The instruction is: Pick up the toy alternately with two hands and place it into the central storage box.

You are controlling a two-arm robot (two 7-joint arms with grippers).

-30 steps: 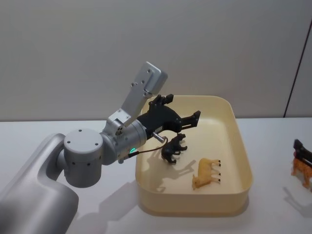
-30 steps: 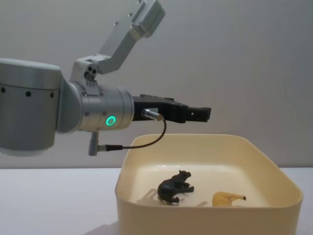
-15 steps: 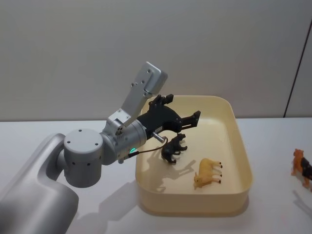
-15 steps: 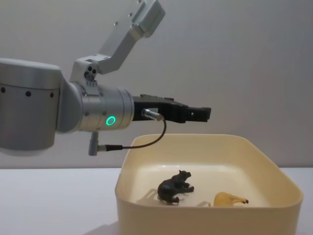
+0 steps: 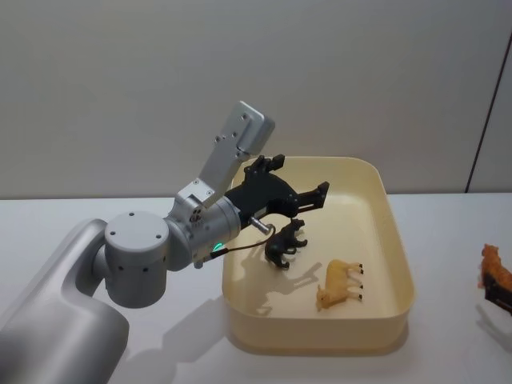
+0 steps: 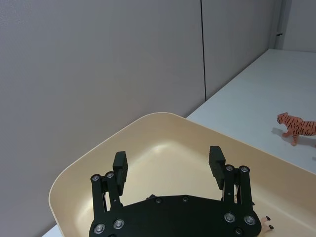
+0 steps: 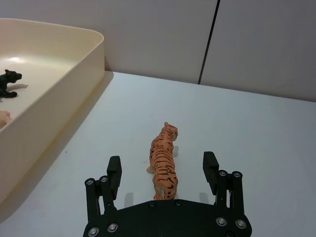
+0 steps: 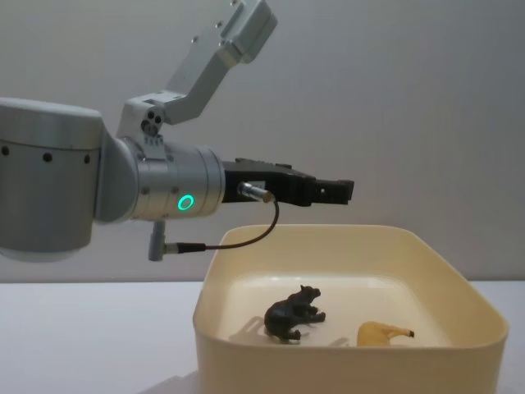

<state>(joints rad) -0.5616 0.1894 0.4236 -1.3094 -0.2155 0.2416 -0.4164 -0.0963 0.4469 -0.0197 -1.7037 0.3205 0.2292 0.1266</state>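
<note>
The cream-yellow central storage box [image 5: 400, 296] sits mid-table. Inside it a black toy animal [image 5: 286, 242] and a tan toy animal [image 5: 342, 284] lie on their sides; both also show in the chest view, black [image 8: 294, 313] and tan [image 8: 381, 332]. My left gripper [image 5: 296, 178] hovers open and empty above the box's far-left part, fingers [image 6: 120, 163] spread. An orange striped toy tiger [image 7: 164, 160] stands on the table to the right of the box, at the head view's right edge [image 5: 494, 268]. My right gripper [image 7: 162, 163] is open, its fingers on either side of the tiger, not touching.
The white table [image 5: 448, 224] stretches to both sides of the box. A grey wall runs close behind it. The box's near wall [image 7: 64, 94] lies a short way to the tiger's left.
At the head view's right edge the black right gripper went from above the tiger to just below it. The tan toy rocked slightly. The left arm held still.
</note>
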